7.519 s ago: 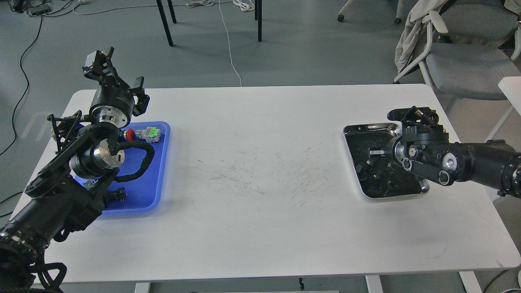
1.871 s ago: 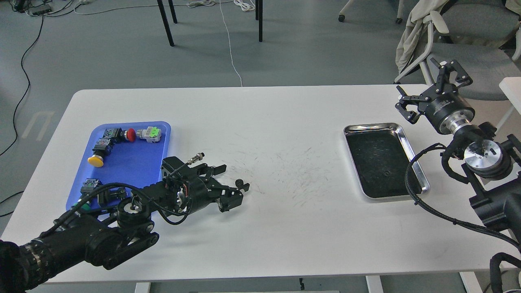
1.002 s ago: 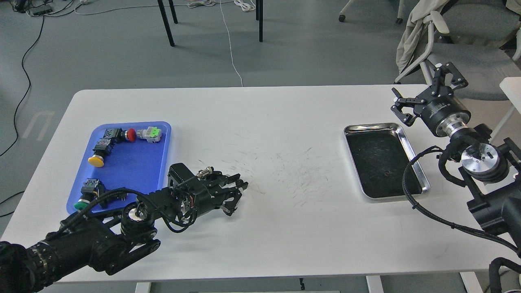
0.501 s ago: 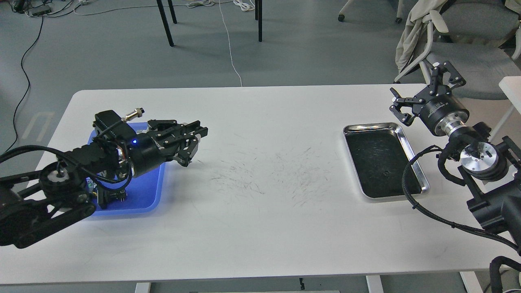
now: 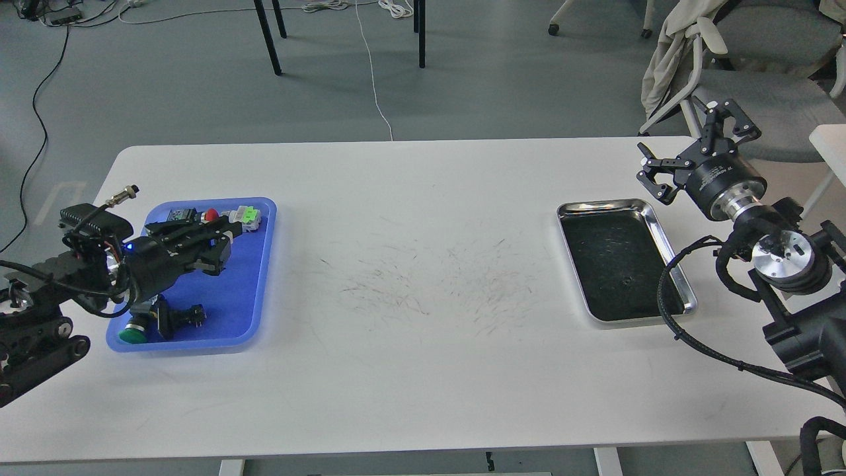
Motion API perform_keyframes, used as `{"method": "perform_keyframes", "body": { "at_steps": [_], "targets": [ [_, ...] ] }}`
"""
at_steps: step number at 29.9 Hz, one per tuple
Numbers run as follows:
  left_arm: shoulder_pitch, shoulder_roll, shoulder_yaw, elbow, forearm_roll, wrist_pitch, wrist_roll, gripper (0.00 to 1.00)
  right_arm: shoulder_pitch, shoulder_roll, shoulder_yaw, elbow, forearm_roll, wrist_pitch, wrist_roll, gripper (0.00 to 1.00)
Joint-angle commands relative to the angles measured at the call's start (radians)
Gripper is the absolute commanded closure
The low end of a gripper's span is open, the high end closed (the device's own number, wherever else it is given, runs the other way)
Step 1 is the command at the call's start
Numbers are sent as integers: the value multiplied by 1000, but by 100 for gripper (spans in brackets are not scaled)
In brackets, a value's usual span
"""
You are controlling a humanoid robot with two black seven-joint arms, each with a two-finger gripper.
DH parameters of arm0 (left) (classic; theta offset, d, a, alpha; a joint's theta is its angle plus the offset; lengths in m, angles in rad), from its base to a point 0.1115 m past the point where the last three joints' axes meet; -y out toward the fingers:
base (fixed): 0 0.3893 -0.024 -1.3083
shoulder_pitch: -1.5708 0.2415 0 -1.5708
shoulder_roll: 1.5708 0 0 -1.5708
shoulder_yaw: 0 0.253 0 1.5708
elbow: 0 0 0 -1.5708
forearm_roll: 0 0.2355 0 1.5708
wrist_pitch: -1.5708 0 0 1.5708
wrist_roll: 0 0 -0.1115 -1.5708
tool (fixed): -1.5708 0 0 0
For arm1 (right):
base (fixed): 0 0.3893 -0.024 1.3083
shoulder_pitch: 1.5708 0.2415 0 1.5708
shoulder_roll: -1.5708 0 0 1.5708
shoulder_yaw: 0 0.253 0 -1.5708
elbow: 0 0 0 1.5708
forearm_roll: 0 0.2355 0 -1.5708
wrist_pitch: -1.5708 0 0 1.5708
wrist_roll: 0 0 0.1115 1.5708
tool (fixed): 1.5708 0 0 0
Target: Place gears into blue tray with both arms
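White rectangular table (image 5: 423, 370), scuffed with dark scratch marks at its middle, is carrying two trays, one toward each end.

Shallow bright blue plastic tray (image 5: 254, 291) with rounded corners and raised rim is sitting at the left end. The left black claw gripper (image 5: 221, 241) is hanging over the tray's inner area, fingers pointing toward the table's middle. Its jaws are lying close together; whether they are clamping a gear cannot be told, the fingers being dark and seen nearly edge-on. No tiny black knurled gear can be made out anywhere in this view.

Just beyond those jaws, by the tray's far rim, a red-capped push-button switch (image 5: 210, 214) and a grey-and-green connector (image 5: 246, 215) are lying side by side. On the near side of the jaws, a green-capped push-button switch (image 5: 132, 334) is resting in the tray's near corner.

Shiny steel tray (image 5: 661, 231) with a black bottom is sitting at the right end. The right black claw gripper (image 5: 687, 145) is hovering beyond that tray's far right corner, raised clear of the table, its jaws standing wide apart and holding nothing.
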Motion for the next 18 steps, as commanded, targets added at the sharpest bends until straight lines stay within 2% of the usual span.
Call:
{"method": "perform_keyframes", "body": {
  "at_steps": [1, 10, 15, 18],
  "targets": [
    [5, -48, 8, 106, -40, 0, -10, 94, 1, 0, 0, -2, -1, 0, 0, 4],
    [7, -201, 11, 368, -44, 5, -86, 94, 0, 0, 1, -5, -1, -5, 3, 4],
    [7, -264, 11, 505, -44, 54, -105, 94, 1, -1, 1, -4, -1, -5, 3, 4],
    [7, -301, 11, 580, -49, 55, -121, 93, 1, -9, 1, -4, -1, -5, 3, 4]
  ]
}}
